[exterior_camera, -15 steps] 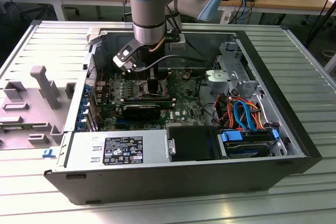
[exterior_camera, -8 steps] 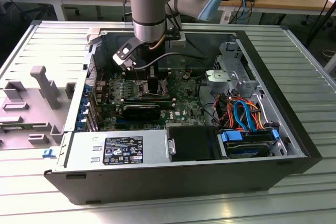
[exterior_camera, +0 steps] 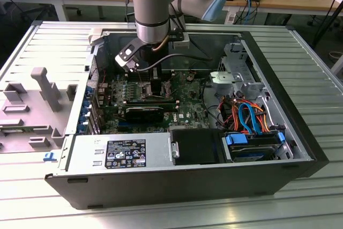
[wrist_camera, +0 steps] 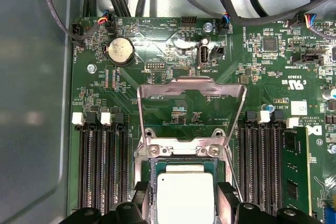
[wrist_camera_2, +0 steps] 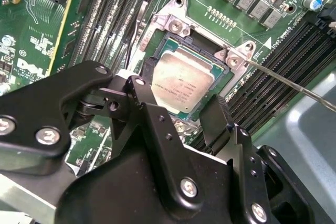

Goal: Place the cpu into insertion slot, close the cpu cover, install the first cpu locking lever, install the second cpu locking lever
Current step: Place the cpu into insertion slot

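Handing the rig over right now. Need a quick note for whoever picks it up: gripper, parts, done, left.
Gripper: jaws open, straddling the cpu, not clamped on it.
Cpu: lies flat in the insertion slot, seated by the look of it.
Cpu cover: swung up off the slot, standing open.
Levers: a thin lever rod sticks out free beside the slot, not latched.
Done: cpu placed.
Left: cover not yet closed, neither locking lever installed.
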`<state>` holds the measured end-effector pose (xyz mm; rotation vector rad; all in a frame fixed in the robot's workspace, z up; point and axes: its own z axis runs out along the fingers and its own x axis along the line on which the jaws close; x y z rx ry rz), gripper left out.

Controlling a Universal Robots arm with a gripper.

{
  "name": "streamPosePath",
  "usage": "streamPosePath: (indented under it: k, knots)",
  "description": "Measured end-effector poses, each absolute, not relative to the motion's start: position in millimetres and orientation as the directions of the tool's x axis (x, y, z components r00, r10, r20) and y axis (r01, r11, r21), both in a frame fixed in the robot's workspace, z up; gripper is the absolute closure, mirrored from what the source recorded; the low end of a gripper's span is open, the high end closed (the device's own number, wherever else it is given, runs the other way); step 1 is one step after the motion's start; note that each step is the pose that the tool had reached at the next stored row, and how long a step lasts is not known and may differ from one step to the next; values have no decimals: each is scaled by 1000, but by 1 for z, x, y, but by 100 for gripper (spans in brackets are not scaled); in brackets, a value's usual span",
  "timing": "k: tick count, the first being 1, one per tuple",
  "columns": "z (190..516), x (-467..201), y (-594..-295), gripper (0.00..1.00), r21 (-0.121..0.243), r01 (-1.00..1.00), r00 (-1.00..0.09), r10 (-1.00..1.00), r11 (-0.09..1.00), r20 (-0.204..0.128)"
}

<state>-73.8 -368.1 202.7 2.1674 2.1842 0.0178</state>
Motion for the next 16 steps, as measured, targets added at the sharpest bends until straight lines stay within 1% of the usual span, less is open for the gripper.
streamPosePath:
  k: [16]
  knots:
    - [201, -74, -365, 38, 53, 999, -7, 999, 9, -38]
